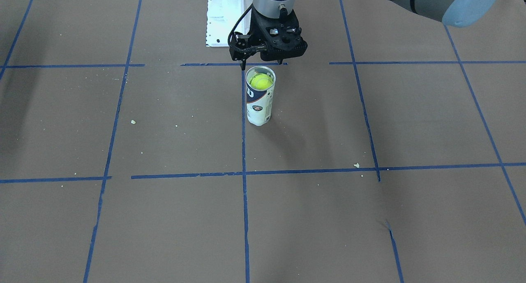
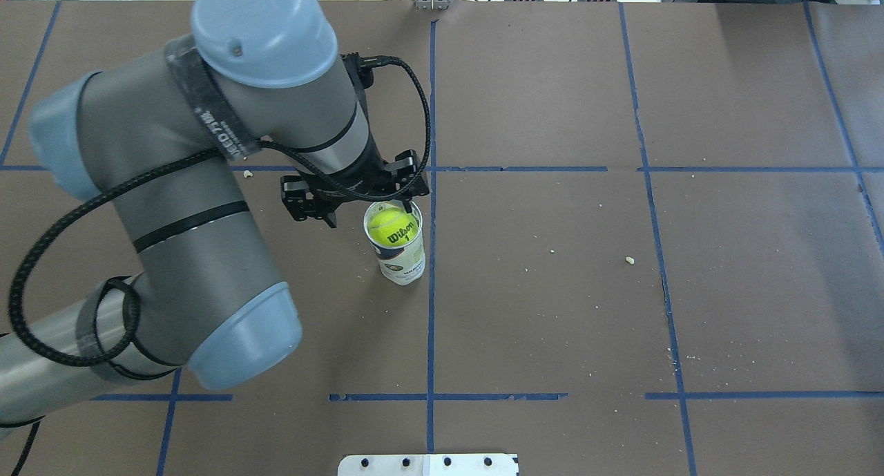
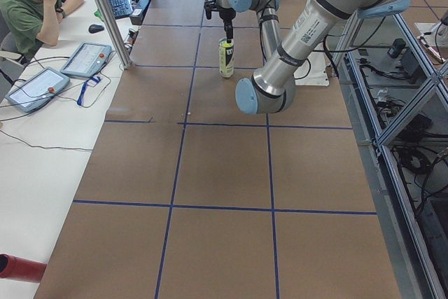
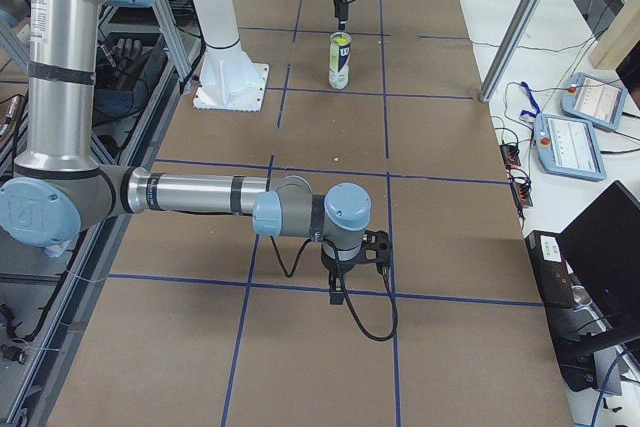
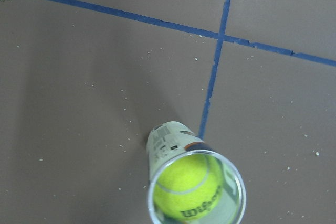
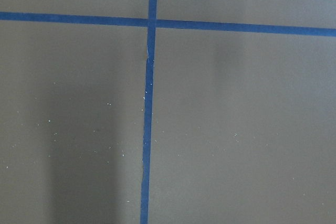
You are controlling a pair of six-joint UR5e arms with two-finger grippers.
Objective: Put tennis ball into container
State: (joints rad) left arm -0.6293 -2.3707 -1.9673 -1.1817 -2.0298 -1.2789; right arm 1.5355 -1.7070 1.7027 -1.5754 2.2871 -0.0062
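The clear container (image 1: 259, 106) with its white and navy label stands upright on the brown table beside a blue tape line. The yellow-green tennis ball (image 1: 261, 82) sits inside it, near the open top, with its dark lettering facing up (image 2: 391, 229). My left gripper (image 1: 262, 65) hovers just above the can's rim, open and holding nothing. The left wrist view looks down into the can (image 5: 168, 140) at the ball (image 5: 189, 187). My right gripper (image 4: 340, 287) hangs low over the table far from the can, and I cannot tell whether it is open or closed.
The white pedestal base (image 1: 222, 20) stands behind the can on the robot's side. Blue tape lines grid the brown table (image 2: 552, 289), with small crumbs scattered on it. An operator (image 3: 35, 5) sits at a side desk with tablets (image 3: 84, 57).
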